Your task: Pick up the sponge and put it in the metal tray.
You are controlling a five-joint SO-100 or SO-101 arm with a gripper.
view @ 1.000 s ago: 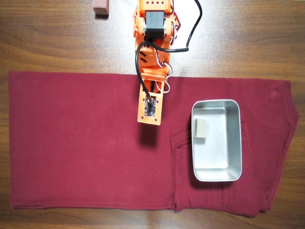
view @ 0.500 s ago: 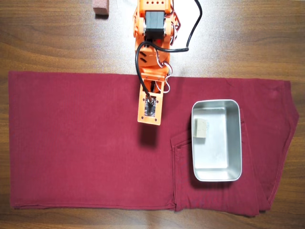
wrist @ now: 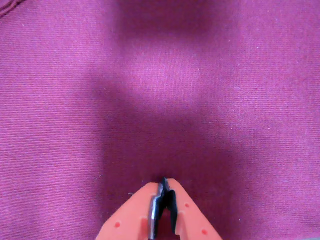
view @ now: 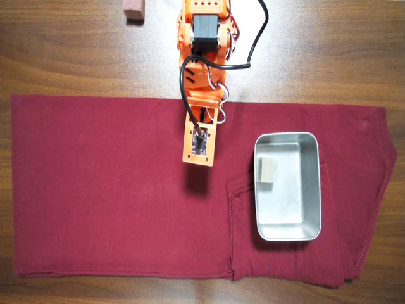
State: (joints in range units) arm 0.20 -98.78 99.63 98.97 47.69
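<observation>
Already, by the look of it, your job is done: the sponge (view: 266,171) lies inside the tray (view: 312,183), so what's left is to park the arm cleanly.

Going left to right across the overhead view: the left half of the frame is bare red cloth (view: 95,190) spread over the wooden tabletop (view: 63,57), with a reddish-brown block (view: 134,9) at the top edge, upper left of centre, off the cloth. That block is not your target; leave it alone.

At top centre sits the orange arm (view: 202,38), reaching down the frame over the cloth. The overhead view does not show the fingers, but the wrist view does: the hand (wrist: 163,184) at the bottom centre has its fingers together with nothing between them, hanging over plain cloth and its own shadow. Keep it shut and lift straight back so no finger snags the fabric; stay clear of the tray's rim on the right.

Right of centre, the tray rests on the cloth, a shiny silver rectangle with rounded corners, long side running down the frame. The sponge is a small pale beige block, matte and porous-looking, far smaller than the tray. It sits against the tray's left wall, in the upper half, seemingly flat on the floor of the pan. Nothing else is in the tray.
</observation>
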